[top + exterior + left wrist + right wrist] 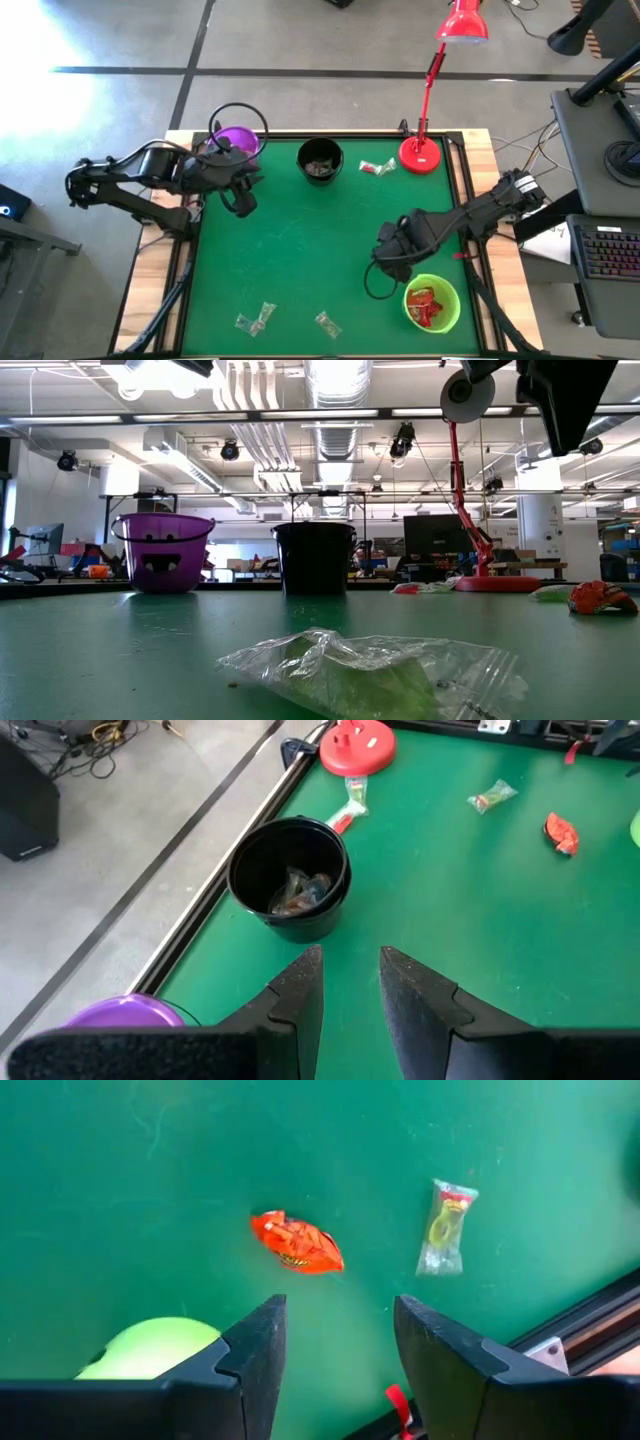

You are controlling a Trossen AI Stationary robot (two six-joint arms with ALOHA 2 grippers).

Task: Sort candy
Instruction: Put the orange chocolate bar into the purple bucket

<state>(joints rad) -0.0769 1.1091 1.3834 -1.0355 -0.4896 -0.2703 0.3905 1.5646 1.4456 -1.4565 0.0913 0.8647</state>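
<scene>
The right gripper (335, 1345) hung above the bench's green mat near the right edge, just beside the green bowl (447, 316), its fingers (255, 1355) part open with nothing between them. An orange-wrapped candy (297, 1243) lay on the mat beyond the fingertips, not touching them, and a clear-wrapped candy (444, 1227) lay beside it, nearer the black frame at the edge. The green bowl held red-wrapped candy (426, 303).

The left gripper (350, 982) waited over the mat near the far left corner, just beside the purple bowl (238, 142); its fingers (298, 995) stood a little apart and held nothing. Ahead of it the black bowl (290, 875) stood along the far edge with a few clear-wrapped pieces inside.

More candy (377, 167) lay between the black bowl and the base of the red lamp (423, 152) at the far right corner. Three clear-wrapped pieces (255, 319) lay near the near edge, well apart from both arms. Nothing stood between the right gripper and the orange piece.
</scene>
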